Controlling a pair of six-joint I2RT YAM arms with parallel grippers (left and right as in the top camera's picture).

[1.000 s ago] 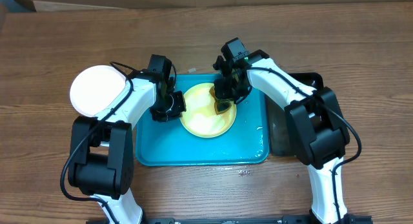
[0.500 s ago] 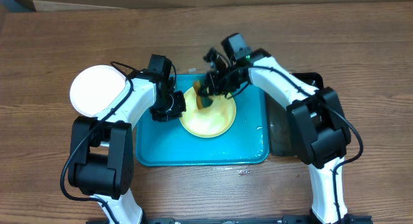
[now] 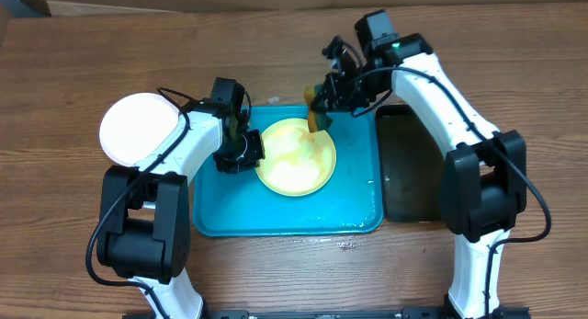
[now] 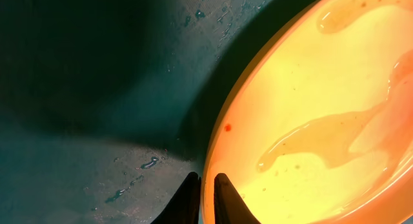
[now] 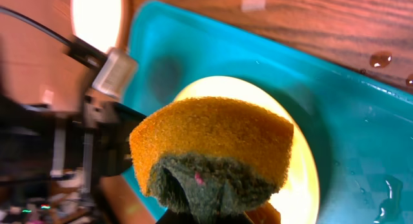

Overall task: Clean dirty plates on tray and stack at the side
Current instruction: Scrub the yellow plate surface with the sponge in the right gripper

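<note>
The blue tray [image 3: 349,204] is carrying the wet yellow plate [image 3: 294,167]; a white plate [image 3: 133,131] is lying on the table [image 3: 92,43] at its left. The left gripper [image 3: 246,153] is clamping the yellow plate's rim. The right gripper [image 3: 322,108] is squeezing a sponge [image 5: 213,140] above the tray's far edge. Scrubbing is judged the step in hand; next, the sponge needs lowering onto the plate.

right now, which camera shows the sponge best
The right wrist view: the sponge fills the lower middle of the frame, orange foam and dark green scrub face both clear. Overhead shows it only as a small shape by the far edge of the tray. The left wrist view shows just the yellow plate and tray, no sponge.
</note>
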